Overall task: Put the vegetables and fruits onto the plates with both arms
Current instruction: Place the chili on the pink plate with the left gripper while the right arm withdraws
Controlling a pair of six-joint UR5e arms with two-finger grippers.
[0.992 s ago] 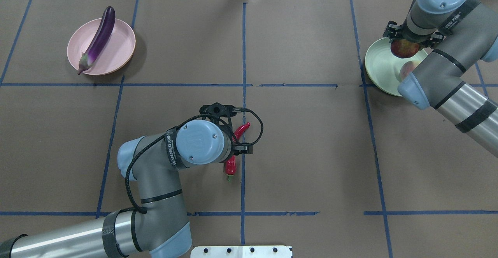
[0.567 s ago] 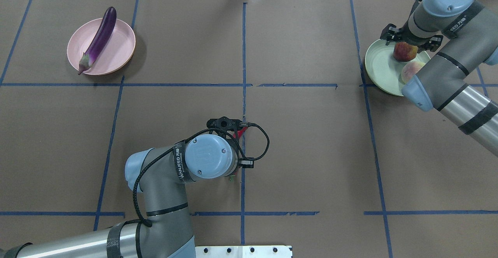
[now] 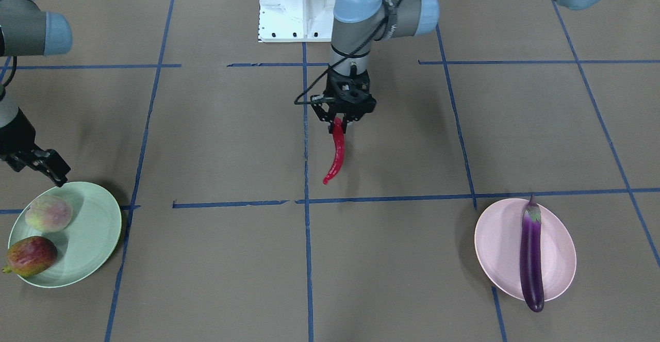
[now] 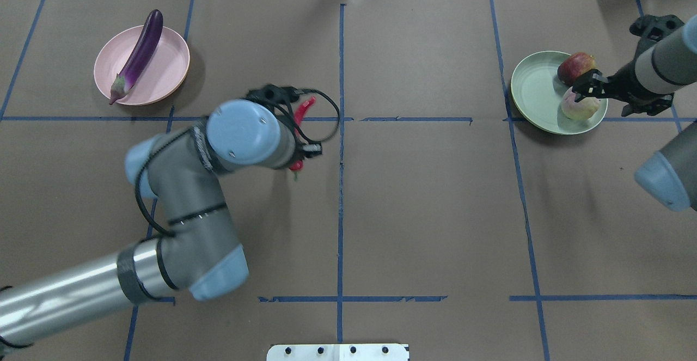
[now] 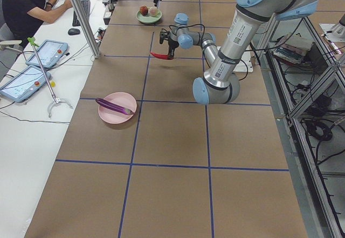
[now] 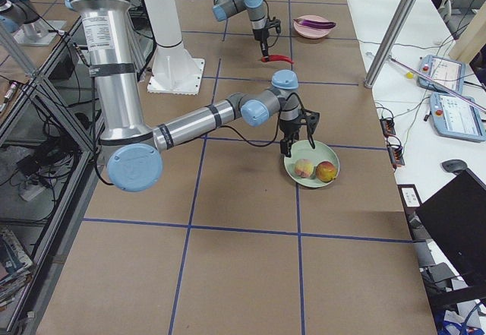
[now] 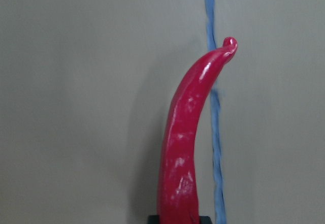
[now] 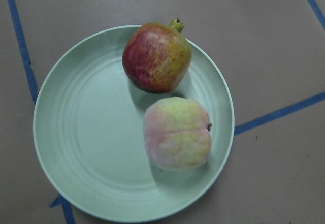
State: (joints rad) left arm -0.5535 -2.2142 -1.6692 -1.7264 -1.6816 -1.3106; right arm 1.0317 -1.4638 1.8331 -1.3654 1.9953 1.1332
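Chili pepper (image 3: 337, 151) has risen off the blue-taped table (image 3: 206, 125).

Count: 2 plates, i.e. 1 mint green plate (image 3: 93, 239) and 1 pink plate (image 3: 497, 244). 2 fruits: 1 peach (image 3: 49, 213), 1 pomegranate-like fruit (image 3: 31, 255). 2 vegetables: 1 eggplant (image 3: 532, 254), 1 red chili pepper (image 3: 337, 151). 2 grippers: left gripper (image 3: 339, 121), right gripper (image 6: 299, 148). 1 counter (image 3: 392, 259).

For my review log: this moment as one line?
left hand: shut on slim red chili pepper, airborne | right hand: open, empty | pale pink plate: purple eggplant | pale mint plate: pink-green peach, red-yellow pomegranate-like fruit
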